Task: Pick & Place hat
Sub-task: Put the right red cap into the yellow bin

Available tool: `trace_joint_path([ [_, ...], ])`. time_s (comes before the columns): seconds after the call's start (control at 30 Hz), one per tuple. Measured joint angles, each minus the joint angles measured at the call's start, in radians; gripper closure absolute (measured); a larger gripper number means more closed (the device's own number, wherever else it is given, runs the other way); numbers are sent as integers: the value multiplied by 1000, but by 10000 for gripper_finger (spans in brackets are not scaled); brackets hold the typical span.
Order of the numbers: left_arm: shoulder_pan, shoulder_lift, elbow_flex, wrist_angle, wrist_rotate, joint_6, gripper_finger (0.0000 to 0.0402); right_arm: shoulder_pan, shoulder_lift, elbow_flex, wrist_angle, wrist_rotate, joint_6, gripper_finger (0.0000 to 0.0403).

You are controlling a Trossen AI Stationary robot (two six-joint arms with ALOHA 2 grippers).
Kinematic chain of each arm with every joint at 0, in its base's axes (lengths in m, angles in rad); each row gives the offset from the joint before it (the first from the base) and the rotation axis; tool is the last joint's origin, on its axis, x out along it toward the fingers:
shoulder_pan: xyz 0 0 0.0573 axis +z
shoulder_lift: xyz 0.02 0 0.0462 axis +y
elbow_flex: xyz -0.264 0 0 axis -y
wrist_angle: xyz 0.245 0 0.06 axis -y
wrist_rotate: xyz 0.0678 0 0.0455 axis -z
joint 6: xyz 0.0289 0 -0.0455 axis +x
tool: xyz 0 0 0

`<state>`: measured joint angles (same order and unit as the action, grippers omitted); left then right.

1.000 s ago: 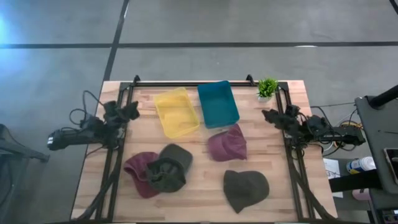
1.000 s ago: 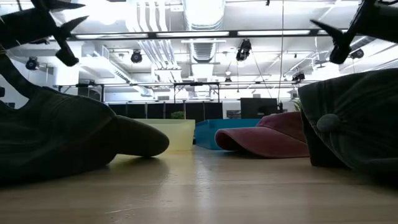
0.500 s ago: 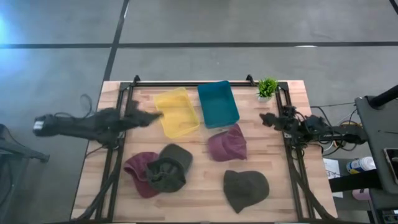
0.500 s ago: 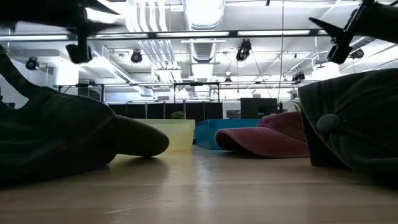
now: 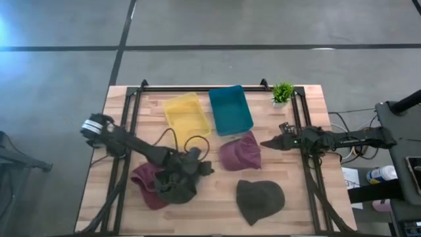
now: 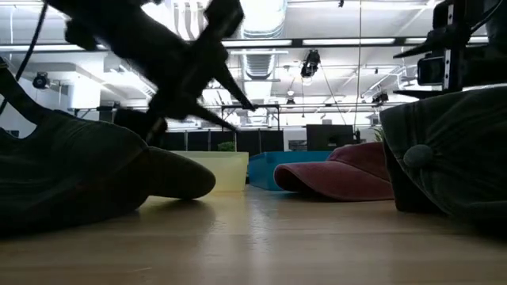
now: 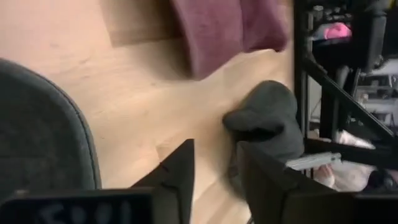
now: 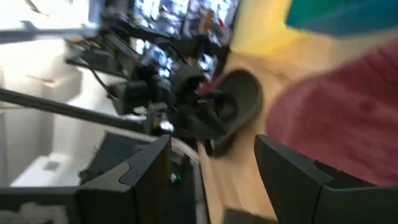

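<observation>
Several hats lie on the wooden table. A dark olive cap (image 5: 176, 179) rests partly on a maroon hat (image 5: 143, 185) near the front left. A second maroon hat (image 5: 239, 154) lies mid-table, and a dark olive hat (image 5: 260, 200) sits near the front edge. My left gripper (image 5: 204, 167) hangs open just above the olive cap's right side; in the left wrist view (image 7: 217, 168) bare wood shows between its fingers. My right gripper (image 5: 264, 143) is open and hovers just right of the middle maroon hat (image 8: 339, 118).
A yellow bin (image 5: 186, 118) and a teal bin (image 5: 230, 110) stand side by side at the far edge, with a small potted plant (image 5: 283, 92) at the far right corner. Black frame rails (image 5: 125, 131) run along both sides of the table. Bare wood lies between the hats.
My left arm has swung fast from the table's left edge toward the middle and near side, ending over the olive cap. My right gripper has moved from the right rail toward the left, up to the middle maroon hat. The hats have not moved.
</observation>
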<state>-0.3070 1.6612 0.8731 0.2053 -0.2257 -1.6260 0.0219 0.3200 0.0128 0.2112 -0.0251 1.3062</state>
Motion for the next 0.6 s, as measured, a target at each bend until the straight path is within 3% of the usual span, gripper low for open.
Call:
trace_joint_path([
  [0.23,38,138,106,34,-40,3,198,0,49,0,-60,-91,-22,177],
  [0.43,77,177,118,-22,-116,10,187,0,77,0,-125,-82,-34,177],
  [0.6,113,236,122,48,-112,6,187,-1,119,0,-155,-80,-38,177],
])
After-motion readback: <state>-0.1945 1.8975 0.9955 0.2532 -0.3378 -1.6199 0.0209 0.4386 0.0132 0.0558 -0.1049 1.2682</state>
